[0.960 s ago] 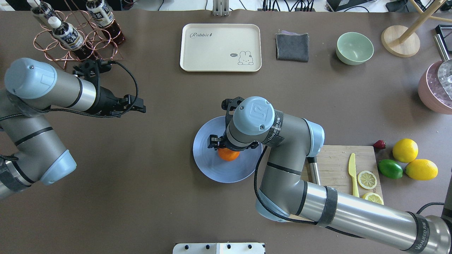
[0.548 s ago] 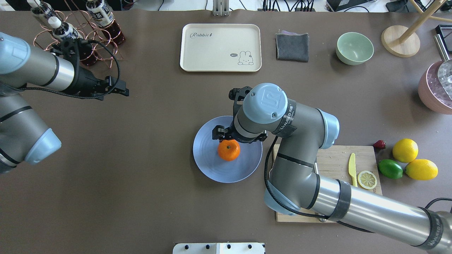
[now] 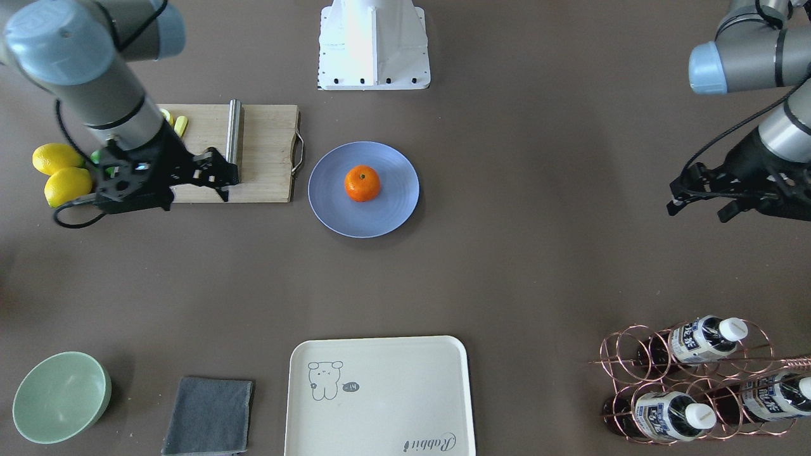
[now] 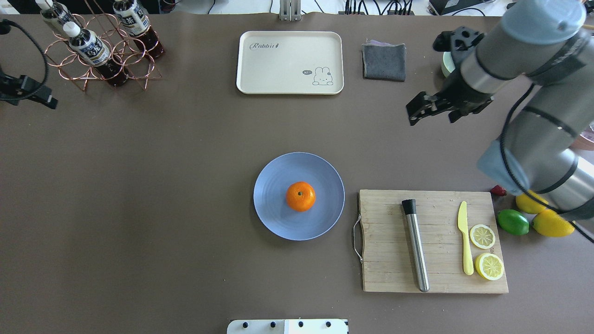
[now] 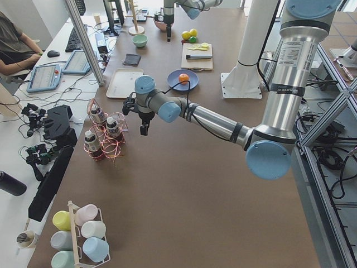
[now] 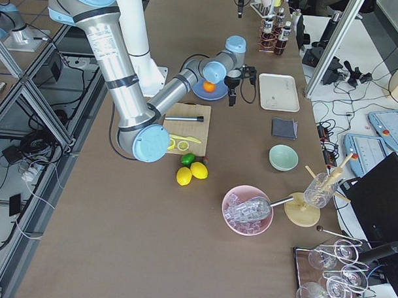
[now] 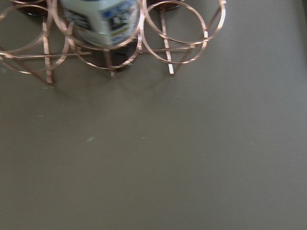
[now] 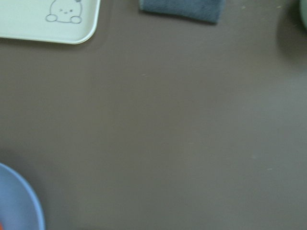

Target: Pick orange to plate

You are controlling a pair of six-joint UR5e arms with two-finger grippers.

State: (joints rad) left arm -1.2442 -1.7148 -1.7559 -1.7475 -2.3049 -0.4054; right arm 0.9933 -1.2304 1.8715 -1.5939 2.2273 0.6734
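Observation:
The orange (image 4: pixel 300 196) rests alone at the middle of the blue plate (image 4: pixel 278 218), stem spot up; the front view shows the orange (image 3: pixel 362 183) on the plate (image 3: pixel 386 209) too. My right gripper (image 4: pixel 413 112) hangs open and empty well to the back right of the plate, near the grey cloth. In the front view the right gripper (image 3: pixel 220 174) is over the cutting board's edge. My left gripper (image 3: pixel 675 197) is open and empty at the table's far left edge, beside the bottle rack. The right wrist view catches the plate's rim (image 8: pixel 21 201).
A wooden cutting board (image 4: pixel 390 241) right of the plate holds a metal rod, a yellow knife and lemon slices. Lemons (image 4: pixel 552 222) and a lime (image 4: pixel 513 221) lie beyond it. A cream tray (image 4: pixel 290 62), grey cloth (image 4: pixel 384 61) and bottle rack (image 4: pixel 100 51) line the back.
The right gripper drew back from the orange, leaving it on the plate, and swung far to the back right. The left arm pulled away to the left edge.

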